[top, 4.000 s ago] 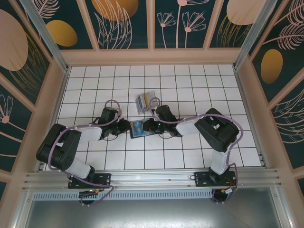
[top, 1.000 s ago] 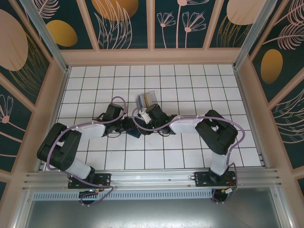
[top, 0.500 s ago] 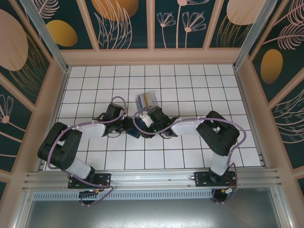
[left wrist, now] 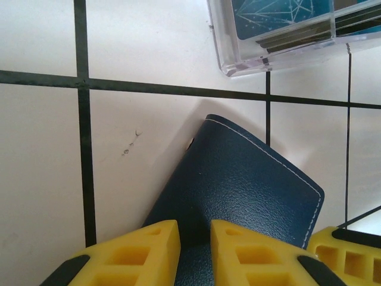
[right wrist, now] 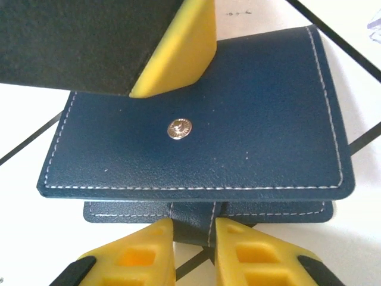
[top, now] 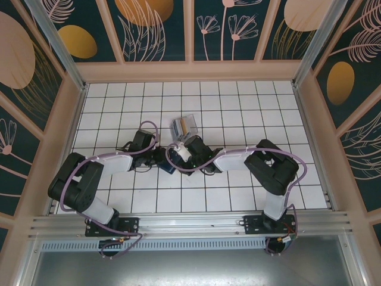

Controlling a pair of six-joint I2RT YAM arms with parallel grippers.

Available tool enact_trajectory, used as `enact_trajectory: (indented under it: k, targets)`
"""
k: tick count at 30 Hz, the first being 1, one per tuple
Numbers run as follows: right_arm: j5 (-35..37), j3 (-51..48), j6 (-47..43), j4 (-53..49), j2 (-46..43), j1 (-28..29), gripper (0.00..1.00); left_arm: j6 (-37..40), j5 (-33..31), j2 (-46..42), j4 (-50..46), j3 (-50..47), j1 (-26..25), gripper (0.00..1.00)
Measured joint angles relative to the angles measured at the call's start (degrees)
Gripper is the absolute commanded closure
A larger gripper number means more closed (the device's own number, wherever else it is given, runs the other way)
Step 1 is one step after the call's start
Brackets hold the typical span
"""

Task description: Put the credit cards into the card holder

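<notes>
**Wallet folded shut between the two pincers**

Four seconds earlier the dark blue wallet (right wrist: 208, 137) had lain open on the tiled surface (top: 238, 107) with a pale card showing inside it. Now it lay folded over, its flap and snap stud (right wrist: 179, 128) facing up, and no card showed in it. Both pincers had stayed in about the same place.

The left pincer (left wrist: 190, 244) was slightly open over one edge of the wallet, and the right pincer (right wrist: 193, 250) was slightly open by the lower layer at the opposite edge.

The clear card holder stood just far of the wallet, apart from it, with a teal patterned card (left wrist: 280, 15) and some darker cards (left wrist: 297, 37) in its slots.

Judging from this, any card left in the wallet was now covered, so the wallet would probably need opening again
</notes>
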Motion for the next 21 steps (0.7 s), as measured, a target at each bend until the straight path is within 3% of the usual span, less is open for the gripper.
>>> enact_trajectory:
  k: [7, 10, 13, 18, 21]
  targets:
    - [6.1, -13.6, 5.0, 15.2, -6.2, 0.6, 0.96, -3.7, -0.1, 1.4, 3.7, -0.7, 0.0, 0.81]
    - [7.8, -20.6, 8.7, 23.3, -8.0, 0.6, 0.97, -5.0, -0.3, 2.0, 4.9, -0.8, 0.0, 0.82]
    - [8.5, -24.1, 11.2, 28.6, -8.1, 0.7, 0.85, -5.7, -0.5, 2.5, 5.8, -0.7, 0.0, 0.82]
    - [6.8, -21.8, 11.4, 28.2, -9.5, 1.1, 0.66, -6.5, -0.5, 2.6, 6.3, -0.7, 0.0, 0.82]
    - [5.1, -15.8, 9.3, 24.0, -8.2, 1.1, 0.65, -6.7, -0.4, 2.9, 6.5, -0.7, 0.0, 0.82]
